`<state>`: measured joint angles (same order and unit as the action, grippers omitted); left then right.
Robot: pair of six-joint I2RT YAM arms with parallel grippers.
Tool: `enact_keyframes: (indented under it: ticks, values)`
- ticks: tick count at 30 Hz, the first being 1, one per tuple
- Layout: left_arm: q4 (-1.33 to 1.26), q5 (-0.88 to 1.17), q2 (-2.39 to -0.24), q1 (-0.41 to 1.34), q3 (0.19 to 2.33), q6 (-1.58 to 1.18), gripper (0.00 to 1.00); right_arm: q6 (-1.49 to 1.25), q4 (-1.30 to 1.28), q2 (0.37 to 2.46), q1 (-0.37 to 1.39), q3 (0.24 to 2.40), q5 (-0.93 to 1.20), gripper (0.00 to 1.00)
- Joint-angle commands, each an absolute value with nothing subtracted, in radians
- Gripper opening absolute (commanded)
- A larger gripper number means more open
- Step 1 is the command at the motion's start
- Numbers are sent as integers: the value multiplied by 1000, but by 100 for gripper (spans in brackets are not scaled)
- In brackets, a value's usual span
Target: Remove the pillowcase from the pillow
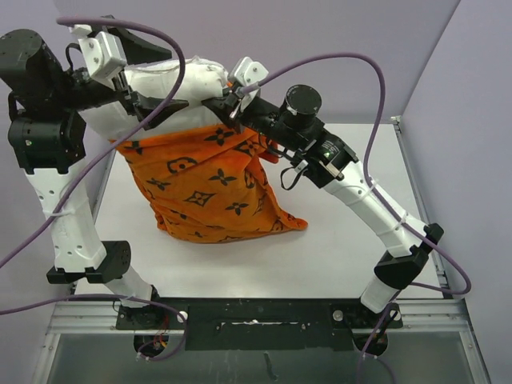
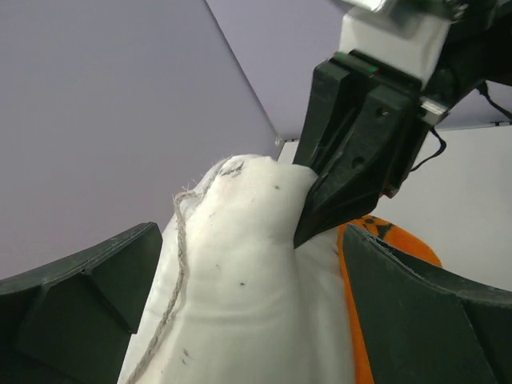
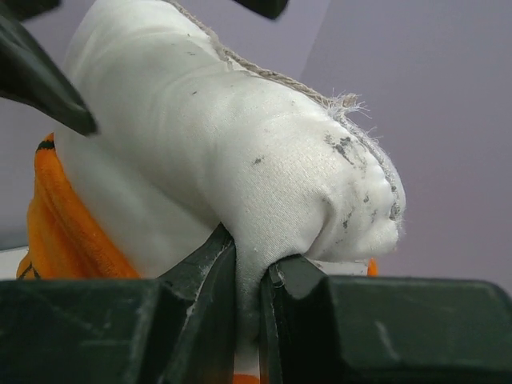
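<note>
**Stripping stage, mid-extraction.** The pillow (image 1: pixel 188 78) is held raised above the far side of the table (image 1: pixel 344 240) with its white upper end bare. The pillowcase (image 1: pixel 210 188) — orange with a dark pattern — hangs around its lower part and sags to the table surface, one corner trailing to the right. The right gripper (image 3: pixel 248 276) is clamped on a pinched fold of the pillow's white fabric near a corner, just below the frayed seam (image 3: pixel 344 104). Its jaws stand almost together with only cloth between them, and it appears to carry the load. The left gripper (image 2: pixel 248 320) is spread to its full width, one finger on each side of the pillow's exposed end, and has hold of nothing. Whether its fingers touch the fabric cannot be told. Judged from this arrangement, the step in hand is separating cover from cushion with the cushion anchored from above. Part of the pillow is out, but most of it is apparently inside the cover. The next move calls for the free left gripper to close on the pillow's white end between its fingers. There it should close on pillow fabric alone and hold it while the right grip lets go — catching the cover along with pillow fabric would merely drag both together.
</note>
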<state>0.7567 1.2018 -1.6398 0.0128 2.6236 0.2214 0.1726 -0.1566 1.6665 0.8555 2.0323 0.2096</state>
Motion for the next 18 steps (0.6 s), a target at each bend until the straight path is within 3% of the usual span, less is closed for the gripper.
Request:
enact_keyframes:
  ticks: [1,8,11,13,14,15,16,18]
  values:
    - [1025,1164,-1660,0,2634,437,98,167,-79,1638,884,2045,283,0]
    - [1251,1112,-1686,-2,2617,625,98,153,-84,1628,894,2042,335,0]
    - [1276,1151,-1695,3,2609,625,87,150,-82,1625,894,2024,336,0]
    - [1247,1187,-1699,5,2600,583,70,124,-77,1620,886,2007,337,0]
    - [1220,1204,-1702,5,2595,554,52,89,-69,1615,869,1995,341,6]
    - [1181,1209,-1700,5,2588,522,22,18,-63,1613,839,1984,352,14]
    - [1112,1200,-1693,5,2567,466,5,-78,-61,1613,783,1976,388,25]
    - [968,1178,-1655,3,2486,379,0,-288,3,1581,671,1894,448,40]
